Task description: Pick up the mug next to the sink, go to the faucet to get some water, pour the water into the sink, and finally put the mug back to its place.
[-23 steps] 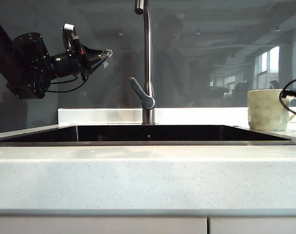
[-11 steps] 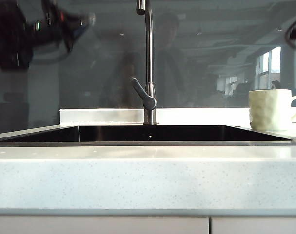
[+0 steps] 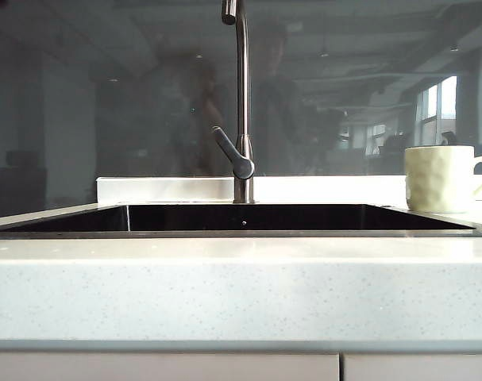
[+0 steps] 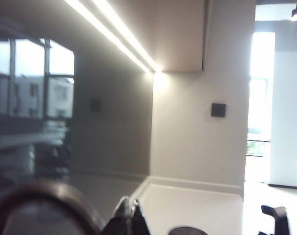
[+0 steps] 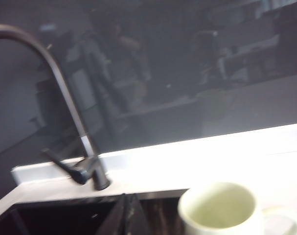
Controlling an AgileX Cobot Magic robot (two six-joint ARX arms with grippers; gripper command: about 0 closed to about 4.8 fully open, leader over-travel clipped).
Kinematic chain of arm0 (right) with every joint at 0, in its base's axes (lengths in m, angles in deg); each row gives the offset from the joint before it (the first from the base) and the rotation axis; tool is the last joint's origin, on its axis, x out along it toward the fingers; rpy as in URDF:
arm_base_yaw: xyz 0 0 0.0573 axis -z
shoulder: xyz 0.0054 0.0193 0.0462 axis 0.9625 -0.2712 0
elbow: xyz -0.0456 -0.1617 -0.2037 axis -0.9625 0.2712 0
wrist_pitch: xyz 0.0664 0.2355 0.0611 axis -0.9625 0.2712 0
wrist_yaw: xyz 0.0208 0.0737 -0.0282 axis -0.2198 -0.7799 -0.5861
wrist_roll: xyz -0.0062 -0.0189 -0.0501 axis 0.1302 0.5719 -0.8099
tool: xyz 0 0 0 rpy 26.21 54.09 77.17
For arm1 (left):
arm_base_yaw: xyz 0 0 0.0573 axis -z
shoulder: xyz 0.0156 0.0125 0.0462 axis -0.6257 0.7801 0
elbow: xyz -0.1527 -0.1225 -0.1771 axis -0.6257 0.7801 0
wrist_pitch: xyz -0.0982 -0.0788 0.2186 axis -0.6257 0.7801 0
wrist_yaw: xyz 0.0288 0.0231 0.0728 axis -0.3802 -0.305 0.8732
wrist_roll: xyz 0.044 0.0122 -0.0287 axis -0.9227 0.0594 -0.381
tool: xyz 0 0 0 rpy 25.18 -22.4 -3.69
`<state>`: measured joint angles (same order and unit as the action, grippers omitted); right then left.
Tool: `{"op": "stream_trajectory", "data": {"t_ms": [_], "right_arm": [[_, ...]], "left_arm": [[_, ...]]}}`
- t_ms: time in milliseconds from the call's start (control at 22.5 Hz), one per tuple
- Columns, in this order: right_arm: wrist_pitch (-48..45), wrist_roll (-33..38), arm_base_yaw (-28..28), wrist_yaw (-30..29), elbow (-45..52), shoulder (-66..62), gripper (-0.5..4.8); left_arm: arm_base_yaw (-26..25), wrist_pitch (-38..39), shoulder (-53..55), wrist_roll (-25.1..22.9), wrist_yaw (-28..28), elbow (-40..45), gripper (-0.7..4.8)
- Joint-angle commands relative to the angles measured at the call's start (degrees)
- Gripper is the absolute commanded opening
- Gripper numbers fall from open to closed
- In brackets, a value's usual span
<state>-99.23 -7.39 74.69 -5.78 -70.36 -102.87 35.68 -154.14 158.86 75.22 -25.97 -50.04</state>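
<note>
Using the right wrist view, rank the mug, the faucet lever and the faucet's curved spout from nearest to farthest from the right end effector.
From the shut right end effector:
1. Mug, close beside it on the counter.
2. Faucet lever, behind the sink, on the other side.
3. Faucet spout, arching high above.

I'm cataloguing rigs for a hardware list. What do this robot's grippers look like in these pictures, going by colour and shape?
Little shows. In the left wrist view the left gripper is a pair of dark, narrow fingertips tapering to points, with a pale glint along one edge. In the right wrist view the right gripper is likewise two dark, slim, pointed tips, blurred. Both pairs of jaws are pressed together. No cables or markings are visible, and neither arm appears in the exterior view.
</note>
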Motion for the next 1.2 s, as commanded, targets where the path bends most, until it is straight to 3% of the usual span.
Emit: {"op": "stream_trajectory", "data": {"t_ms": [44,133,222,310,444,532,577,621,710,976,1198], "right_arm": [[15.3,-1.8,-1.5,1.8,-0.1,8.9,-0.03],[20.8,-3.7,-1.9,1.8,-0.1,12.8,-0.03],[24.6,-3.8,-1.9,1.8,0.0,16.2,-0.03],[27.7,-3.8,-1.9,1.5,0.0,20.1,-0.03],[29.3,-3.9,-1.9,1.5,0.0,23.7,-0.03],[30.5,-3.9,-1.8,1.3,0.0,24.8,-0.03],[30.8,-3.9,-1.8,1.3,0.0,24.8,-0.03],[31.5,-3.8,-1.8,0.9,0.0,24.8,-0.03],[32.7,-3.8,-1.8,-0.5,0.0,24.8,-0.03],[33.0,-3.9,-2.6,-3.1,0.0,24.6,-0.03],[33.0,-5.3,-5.4,-2.9,0.0,24.4,-0.03]], "left_arm": [[-1.3,6.2,-6.1,-5.3,-1.1,0.0,0.0],[-2.2,9.4,-8.9,-8.1,-0.8,1.0,0.0],[-3.1,15.3,-13.7,-13.9,-0.7,4.4,0.0],[-3.6,28.2,-21.8,-27.2,2.0,12.3,-0.01],[-3.2,59.8,-38.4,-59.7,15.3,26.3,-0.02],[-1.0,73.6,-47.8,-73.9,25.1,33.8,-0.02],[-0.2,76.4,-51.3,-76.4,28.5,37.1,-0.02],[0.6,78.1,-56.6,-77.9,32.7,42.8,-0.02],[0.7,77.5,-65.7,-77.0,34.0,53.6,-0.02],[0.7,76.0,-95.2,-67.8,41.7,84.2,-0.03],[0.7,82.5,-114.5,-66.8,50.2,94.7,-0.03]]}}
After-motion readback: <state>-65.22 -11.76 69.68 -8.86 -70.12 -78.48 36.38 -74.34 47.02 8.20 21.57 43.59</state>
